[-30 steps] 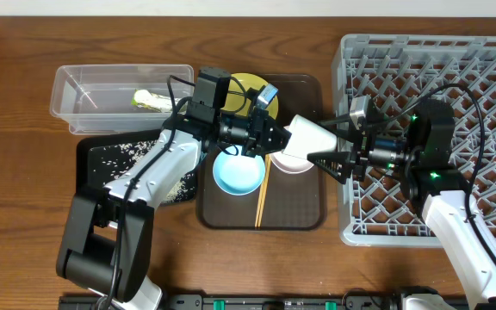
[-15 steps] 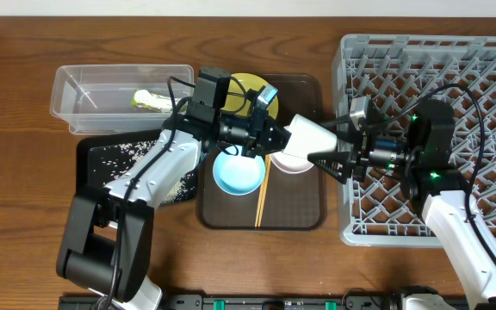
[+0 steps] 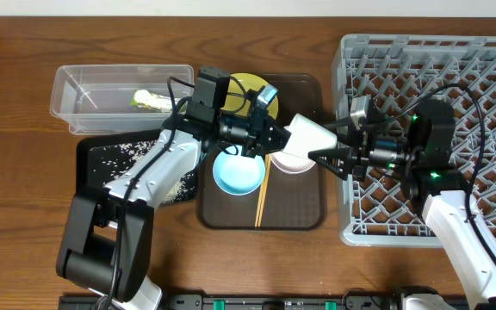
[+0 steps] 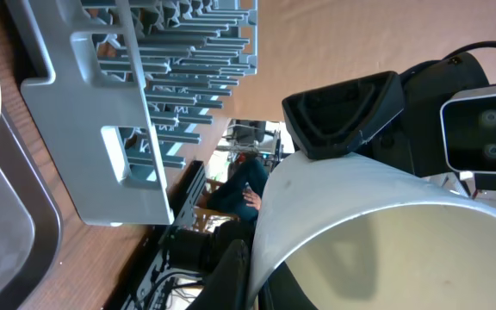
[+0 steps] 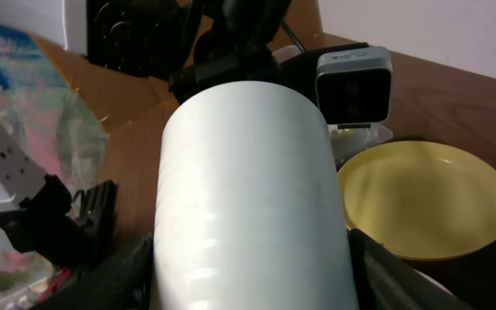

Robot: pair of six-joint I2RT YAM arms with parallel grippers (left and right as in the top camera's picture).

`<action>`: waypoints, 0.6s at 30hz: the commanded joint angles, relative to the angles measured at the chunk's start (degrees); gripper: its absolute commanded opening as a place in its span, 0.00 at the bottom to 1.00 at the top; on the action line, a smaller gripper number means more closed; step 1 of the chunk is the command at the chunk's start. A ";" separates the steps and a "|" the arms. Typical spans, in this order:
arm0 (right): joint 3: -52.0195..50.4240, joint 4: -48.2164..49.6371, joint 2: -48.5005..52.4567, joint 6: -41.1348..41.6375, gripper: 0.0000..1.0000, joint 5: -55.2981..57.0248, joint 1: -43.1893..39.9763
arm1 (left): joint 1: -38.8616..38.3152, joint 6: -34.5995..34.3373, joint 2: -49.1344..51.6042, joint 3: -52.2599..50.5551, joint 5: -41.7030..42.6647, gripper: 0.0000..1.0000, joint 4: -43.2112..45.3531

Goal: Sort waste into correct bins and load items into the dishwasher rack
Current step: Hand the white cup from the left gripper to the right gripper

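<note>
The small white cup point(image 3: 306, 134) hangs on its side above the brown serving tray point(image 3: 300, 215), between my two grippers. My left gripper point(image 3: 275, 136) is shut on its rim, as the left wrist view shows point(image 4: 239, 267). My right gripper point(image 3: 321, 142) is open, and its fingers closely flank the cup body point(image 5: 248, 189). The light-blue bowl point(image 3: 238, 172), the white-pinkish bowl point(image 3: 293, 162) and the chopsticks point(image 3: 262, 194) lie on the serving tray. The yellow plate point(image 3: 241, 84) sits at the tray's back. The grey dishwasher rack point(image 3: 455, 77) stands at the right.
The clear tub point(image 3: 102, 86) at the back left holds the green-and-yellow wrapper point(image 3: 151, 100). The black tray point(image 3: 102, 164) in front of it holds scattered rice point(image 3: 123, 155). The rack's near wall point(image 4: 127, 112) is just right of the serving tray.
My right gripper's fingers have drawn slightly closer around the cup. The left arm and the cup have stayed in place.
</note>
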 commanded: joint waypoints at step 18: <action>0.87 -5.46 -0.44 4.50 0.33 17.09 0.55 | 0.76 23.28 -0.37 0.37 -26.77 0.57 -11.37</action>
